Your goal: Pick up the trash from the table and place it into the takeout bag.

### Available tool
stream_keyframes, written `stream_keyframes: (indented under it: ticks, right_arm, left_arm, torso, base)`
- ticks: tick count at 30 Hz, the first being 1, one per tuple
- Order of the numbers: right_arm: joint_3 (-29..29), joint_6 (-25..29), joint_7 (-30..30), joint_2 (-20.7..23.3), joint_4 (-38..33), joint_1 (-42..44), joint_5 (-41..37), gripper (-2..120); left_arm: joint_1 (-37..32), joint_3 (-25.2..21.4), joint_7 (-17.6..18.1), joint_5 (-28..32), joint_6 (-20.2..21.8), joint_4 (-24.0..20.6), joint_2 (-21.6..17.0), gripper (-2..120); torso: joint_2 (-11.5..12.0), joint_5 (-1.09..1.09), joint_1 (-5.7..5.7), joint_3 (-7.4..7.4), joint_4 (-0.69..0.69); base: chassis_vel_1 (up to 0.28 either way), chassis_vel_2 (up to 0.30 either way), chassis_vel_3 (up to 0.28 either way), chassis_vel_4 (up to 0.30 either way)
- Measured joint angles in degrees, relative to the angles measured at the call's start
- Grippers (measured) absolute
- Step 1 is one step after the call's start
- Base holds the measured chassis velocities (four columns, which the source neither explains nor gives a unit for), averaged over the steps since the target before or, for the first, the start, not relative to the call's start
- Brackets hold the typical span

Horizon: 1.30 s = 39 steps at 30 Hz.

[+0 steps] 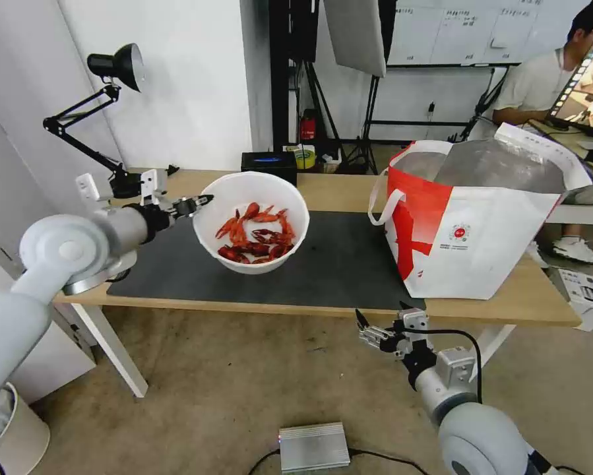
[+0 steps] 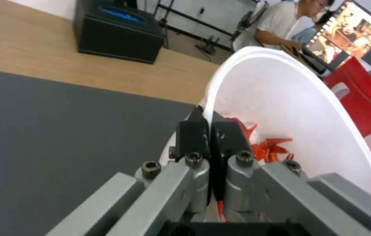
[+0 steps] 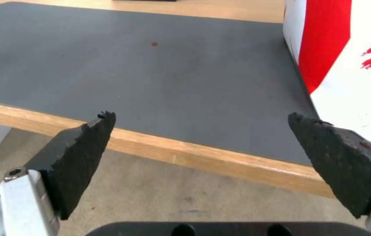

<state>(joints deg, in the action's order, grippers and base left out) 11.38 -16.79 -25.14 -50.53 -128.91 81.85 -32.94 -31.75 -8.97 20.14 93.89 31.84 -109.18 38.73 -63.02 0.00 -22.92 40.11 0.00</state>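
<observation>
The right gripper (image 1: 364,328) hangs a little above table height in front of the near edge of the table (image 1: 507,300), fingers spread wide and holding nothing; in the right wrist view its two black pads (image 3: 80,157) frame the table edge and the dark grey mat (image 3: 150,65), with the lower corner of the takeout bag (image 3: 347,65) to one side. On the floor nearest the robot lies a small silver box (image 1: 313,446) with a cable. The left gripper (image 1: 204,200) is clamped on the left rim of the white round bowl (image 1: 243,191), which is tilted toward the camera above the mat, red shells (image 1: 256,237) gathered in its bottom. In the left wrist view the fingers (image 2: 194,134) pinch the thin rim between them. The takeout bag (image 1: 468,244) stands upright on the right end of the table, mouth open and foil lining exposed, apart from the bowl. Behind the bowl, at the far edge, sits a black rectangular box (image 1: 268,165). A black desk lamp (image 1: 115,66) stands at the far left corner.
</observation>
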Motion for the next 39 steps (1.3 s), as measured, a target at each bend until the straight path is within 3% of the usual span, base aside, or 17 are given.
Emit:
stream_keyframes:
  ticks: [12,24,39]
  right_arm:
    - [0.0,0.0,0.0,0.0,0.0,0.0,0.0,100]
    - [0.0,0.0,0.0,0.0,0.0,0.0,0.0,100]
    - [0.0,0.0,0.0,0.0,0.0,0.0,0.0,100]
  left_arm:
    - [7.7,5.2,3.5,4.8,0.0,2.4,5.1,0]
    - [16.8,11.6,7.0,8.0,0.1,7.8,13.6,0]
    - [18.8,12.5,10.9,14.2,-1.2,9.8,19.5,0]
  torso:
    - [0.0,0.0,0.0,0.0,0.0]
    - [0.0,0.01,-0.01,-0.01,-0.01]
    - [0.0,0.0,0.0,-0.01,0.0]
  base:
    - [0.0,0.0,0.0,0.0]
    - [0.0,0.0,0.0,0.0]
    - [0.0,0.0,0.0,0.0]
